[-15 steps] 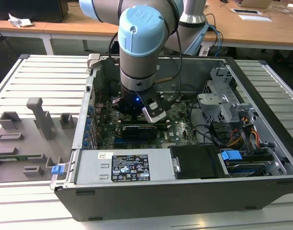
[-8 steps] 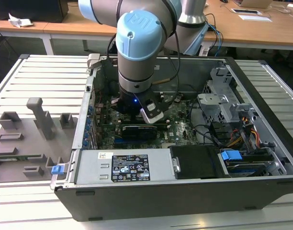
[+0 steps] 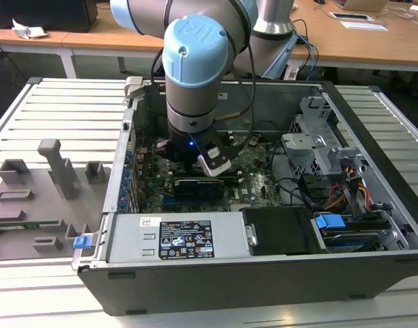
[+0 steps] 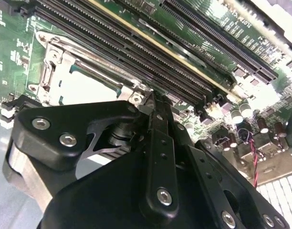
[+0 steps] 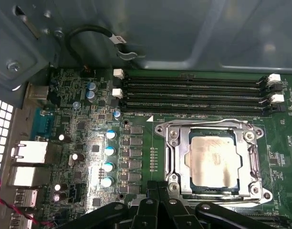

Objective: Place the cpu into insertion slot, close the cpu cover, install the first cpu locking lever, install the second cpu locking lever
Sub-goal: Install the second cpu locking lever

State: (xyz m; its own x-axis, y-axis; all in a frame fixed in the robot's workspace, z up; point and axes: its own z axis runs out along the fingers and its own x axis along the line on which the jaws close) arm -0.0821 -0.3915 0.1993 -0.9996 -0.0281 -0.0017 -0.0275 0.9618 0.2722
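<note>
- Pincer (image 4: 153,102) is down inside the open case (image 3: 373,225), over the green board (image 5: 88,138); in the exterior view the arm's blue-capped wrist (image 3: 195,48) covers it from above.
- Fingers (image 4: 158,143) in the second wrist view lie pressed together into one black bar with no gap visible between them; nothing can be seen held at the tip, so pincer reads as closed and empty.
- Fingertips sit at the corner of the socket frame, by a screw (image 4: 135,98); whether they touch metal I cannot tell.
- Cpu (image 5: 213,161) lies flat in the slot (image 5: 182,162), just ahead of the fingertips in the first wrist view; pale metal top faces up.
- Cover (image 5: 215,129) lies down around the cpu, its silver frame bordering the chip on all sides, cut-out middle showing the chip top.
- Lever state not readable: thin metal runs along the frame edges, but latched or free I cannot tell.
- Four long black memory slots (image 5: 193,95) run beyond the socket, on the far side from the pincer, with white clips at their ends.
- Blue-topped capacitors (image 5: 109,157) stand in a row to one side of the socket.
- Outside the case, on the exterior view's left, a grey fixture tray (image 3: 31,205) sits on the table, well apart from the pincer.
</note>
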